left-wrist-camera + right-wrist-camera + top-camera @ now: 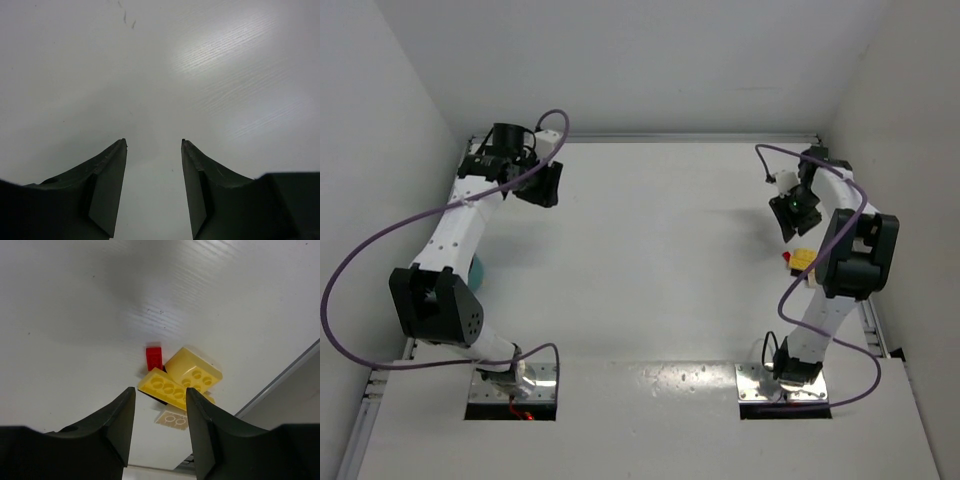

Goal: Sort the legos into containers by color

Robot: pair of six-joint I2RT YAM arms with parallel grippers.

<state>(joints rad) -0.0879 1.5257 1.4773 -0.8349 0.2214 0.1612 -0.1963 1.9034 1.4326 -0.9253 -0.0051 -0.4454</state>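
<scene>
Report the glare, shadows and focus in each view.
Top external: a glossy glare patch on the table low in the picture, and the shadows are soft. Left wrist: bright glare at upper right brings out the surface grain; the left pincer is dark and almost featureless. Right wrist: a broad soft shadow crosses the top; the yellow legos are sharp, the right pincer near-black.

No legible text, labels, brand marks, numbers or signs on any surface in view.

White table [650, 260], pale walls [640, 60], silver base plates [752, 381]
</scene>
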